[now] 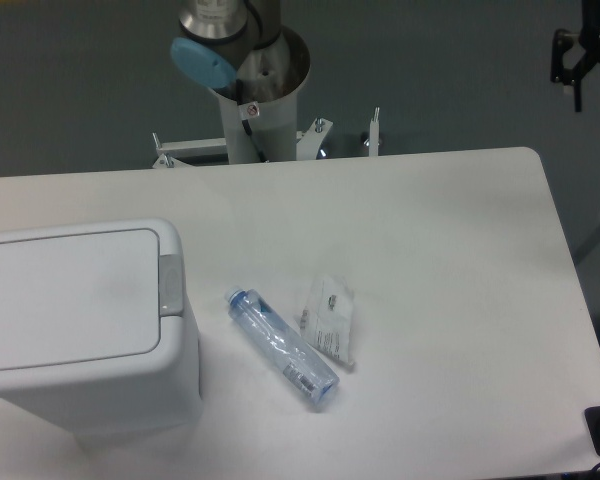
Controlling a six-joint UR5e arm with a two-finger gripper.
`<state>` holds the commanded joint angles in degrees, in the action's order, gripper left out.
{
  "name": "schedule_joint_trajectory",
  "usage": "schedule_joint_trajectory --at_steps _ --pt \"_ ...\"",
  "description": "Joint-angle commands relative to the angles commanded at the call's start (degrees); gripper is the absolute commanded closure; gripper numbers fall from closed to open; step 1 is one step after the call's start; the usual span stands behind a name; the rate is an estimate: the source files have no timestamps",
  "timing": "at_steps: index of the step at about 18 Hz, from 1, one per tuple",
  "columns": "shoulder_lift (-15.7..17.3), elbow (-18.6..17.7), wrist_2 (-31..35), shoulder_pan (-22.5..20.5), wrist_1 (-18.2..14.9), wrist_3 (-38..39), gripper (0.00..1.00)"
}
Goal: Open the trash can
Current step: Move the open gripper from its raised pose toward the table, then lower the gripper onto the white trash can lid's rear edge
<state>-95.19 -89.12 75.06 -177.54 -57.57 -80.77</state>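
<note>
Where the desk (430, 230) meets the left edge of the view, the bin (85, 330) stands on it near the front corner, a large white box with rounded corners. Its flat lid (68, 300) lies shut and level with the rim. A small grey latch (172, 285) sits at the middle of the lid's right edge, facing the bottle. Part of the bin's left side is cut off by the frame.

Just right of the bin, and not touching it, a clear plastic bottle (283, 348) lies on its side. Its blue cap (237, 297) points up and left toward the bin, and its base points down and right toward the front of the desk. Beside the bottle on the right lies a small clear packet (329, 318) with dark print on it, flat on the desk; its lower corner comes close to the bottle's body, though I cannot tell if they touch.

Behind the desk, above the bottle, the arm's base column (250, 100) rises on a metal mount, with a blue round cap (202, 62) on a joint at the top edge. The hand is open, well above the desk.

At the far right, a black fixture (580, 50) hangs in the upper corner, off the desk.
</note>
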Motion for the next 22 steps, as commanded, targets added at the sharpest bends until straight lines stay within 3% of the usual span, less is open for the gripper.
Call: schedule_joint_trajectory --at_steps 5,8,9,12,13,17,20,22 --pt "0.35 -0.09 -0.17 0.61 0.0 2.62 0.0" --pt "0.61 -0.61 -0.18 5.7 0.09 12.1 0.0" --pt "0.79 -0.79 -0.18 6.5 0.35 15.44 0.0" --pt "1.05 -0.7 0.09 14.04 0.7 29.22 0.0" --pt "3.23 -1.14 -0.09 16.41 -0.17 37.36 0.0" --pt "3.78 -1.41 -0.79 25.73 -2.73 55.67 0.0" --pt "2.03 0.52 -6.13 30.66 -2.46 66.59 0.0" --pt "1.58 0.53 -10.79 31.37 -2.37 71.52 0.0"
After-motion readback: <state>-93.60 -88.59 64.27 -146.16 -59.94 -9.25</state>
